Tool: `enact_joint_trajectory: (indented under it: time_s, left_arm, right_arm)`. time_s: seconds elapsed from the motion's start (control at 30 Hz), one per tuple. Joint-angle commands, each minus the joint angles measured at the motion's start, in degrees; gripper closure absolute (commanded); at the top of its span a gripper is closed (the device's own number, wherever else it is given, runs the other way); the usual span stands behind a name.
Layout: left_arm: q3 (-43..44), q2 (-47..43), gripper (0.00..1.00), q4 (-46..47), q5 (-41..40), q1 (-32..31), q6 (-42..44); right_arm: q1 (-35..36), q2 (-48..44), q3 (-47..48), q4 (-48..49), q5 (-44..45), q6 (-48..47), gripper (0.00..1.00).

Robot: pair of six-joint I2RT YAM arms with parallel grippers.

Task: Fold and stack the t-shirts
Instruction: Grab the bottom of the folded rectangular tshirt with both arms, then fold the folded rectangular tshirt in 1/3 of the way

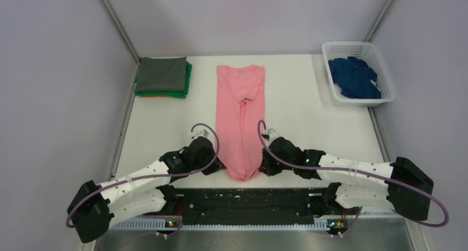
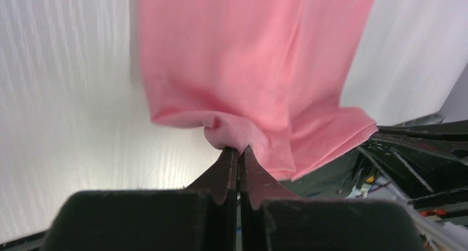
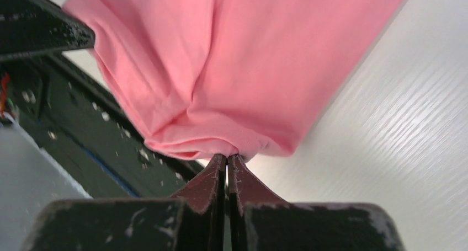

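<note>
1. Top external view.
   - The salmon-pink t-shirt (image 1: 240,118) lies on the table (image 1: 309,129) as a long narrow strip, folded lengthwise. It runs from the far middle to the near edge.
   - The left gripper (image 1: 219,166) and right gripper (image 1: 264,166) sit at its two near corners.
   - A folded stack (image 1: 163,77), grey on top over green and orange, lies at far left.
   - The dark blue t-shirt (image 1: 353,77) is bunched in the white basket (image 1: 388,94) at far right.
   - Judgement: the step in hand is the crosswise fold, carrying the near hem toward the collar end.

2. Left wrist view.
   - The left gripper (image 2: 238,150) has its jaws pressed together on a small pinch of the pink shirt's (image 2: 248,58) near-left corner.
   - The cloth puckers at the tips and the rest stretches away along the table.
   - Judgement: the bite looks shallow, so the lift should be slow and free of jerks.

3. Right wrist view.
   - The right gripper (image 3: 227,156) is likewise clamped on the opposite corner of the pink cloth (image 3: 248,69), with several layers gathered at the tips.
   - Judgement:
     - Both corners should rise together and level, held the strip's width apart so the hem is taut.
     - They should then travel forward and come down square on the far end.
     - Uneven travel would skew the fold.
     - The loose crease down the strip's middle may rumple if the hem sags.
</note>
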Motion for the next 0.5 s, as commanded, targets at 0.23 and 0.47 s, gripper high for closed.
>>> enact_joint_trajectory:
  time_s: [0.23, 0.47]
  left_arm:
    - [18.5, 15.0, 1.00, 5.1, -8.5, 13.1, 15.1]
    - [29.3, 27.9, 1.00, 5.6, -5.6, 18.1, 20.4]
  right_arm:
    - [-16.3, 9.3, 12.6, 10.1, 0.8, -2.2, 1.00]
    - [-23.6, 17.9, 20.2, 10.4, -0.2, -3.8, 1.00]
